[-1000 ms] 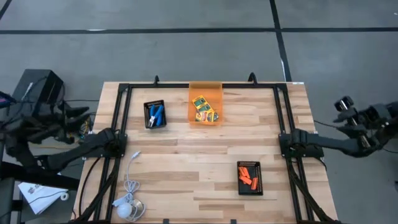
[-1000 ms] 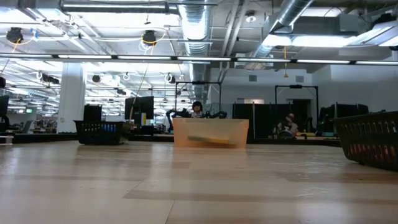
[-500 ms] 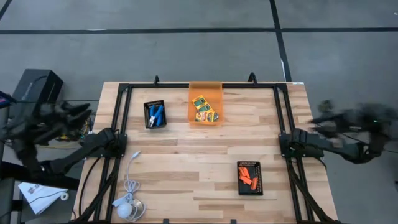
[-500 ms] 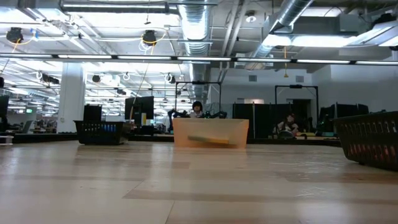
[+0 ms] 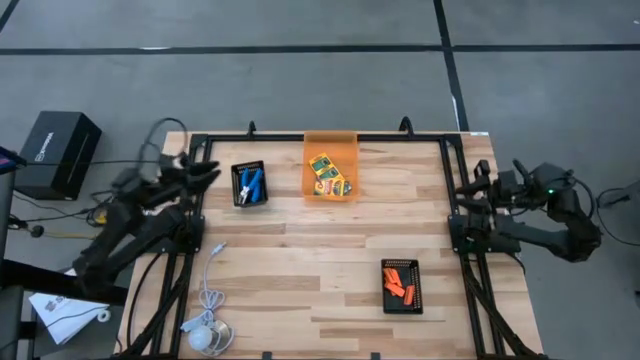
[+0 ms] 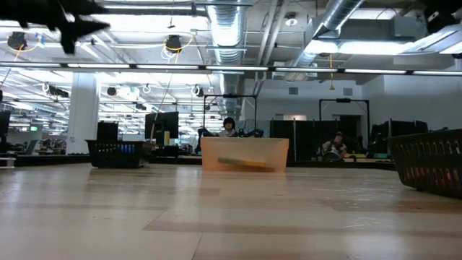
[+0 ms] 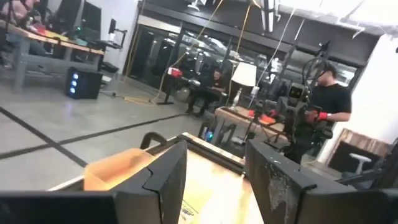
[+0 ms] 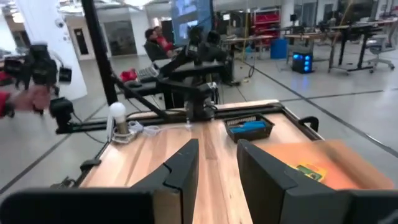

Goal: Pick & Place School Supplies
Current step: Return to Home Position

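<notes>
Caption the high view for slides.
Pliers in the upper black tray, crayon boxes in the orange bin, orange erasers in the lower black tray; left gripper and right gripper hover at opposite table edges.

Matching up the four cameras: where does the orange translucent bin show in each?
High view: orange translucent bin at the wooden table's upper edge, midway.
Low view: the bin, dead centre.
Left wrist view: the bin, close ahead.
Right wrist view: the bin, close, at the lower right.
Shared landmark: yellow crayon boxes inside it.
</notes>
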Tool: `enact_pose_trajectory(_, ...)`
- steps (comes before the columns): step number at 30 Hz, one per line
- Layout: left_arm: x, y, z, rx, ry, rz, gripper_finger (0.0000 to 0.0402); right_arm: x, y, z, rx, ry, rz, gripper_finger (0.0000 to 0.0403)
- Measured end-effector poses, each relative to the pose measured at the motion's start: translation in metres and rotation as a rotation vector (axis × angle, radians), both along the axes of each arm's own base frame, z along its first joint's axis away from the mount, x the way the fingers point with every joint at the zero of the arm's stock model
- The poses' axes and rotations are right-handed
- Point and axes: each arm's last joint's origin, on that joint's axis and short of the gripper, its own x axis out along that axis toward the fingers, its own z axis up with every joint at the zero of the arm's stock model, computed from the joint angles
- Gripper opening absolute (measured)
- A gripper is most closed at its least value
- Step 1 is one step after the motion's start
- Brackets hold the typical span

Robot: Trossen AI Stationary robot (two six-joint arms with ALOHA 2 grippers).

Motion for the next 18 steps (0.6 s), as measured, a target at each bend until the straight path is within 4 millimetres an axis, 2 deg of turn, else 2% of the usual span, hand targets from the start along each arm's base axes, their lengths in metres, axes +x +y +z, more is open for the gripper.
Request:
enact_pose_trajectory(5, 0.022, 0.016, -0.046, -0.037, -0.038, -0.050, 0.0161, 0.000, -0.001, -0.001, 0.008, 0.005, -0.026, 0.0103)
enact_pose_trajectory(10, 0.034, 0.022, -0.086, -0.096, -0.062, -0.098, 0.0159, 0.005, -0.002, -0.003, 0.022, -0.009, -0.028, 0.0103)
enact_pose_trajectory(13, 0.035, 0.021, -0.086, -0.082, -0.058, -0.108, 0.0159, 0.009, -0.003, -0.008, 0.045, 0.004, -0.025, 0.0103)
enact_pose_trajectory(18, 0.035, 0.021, -0.086, -0.074, -0.049, -0.109, 0.0161, 0.010, -0.003, -0.006, 0.060, -0.016, -0.022, 0.0103)
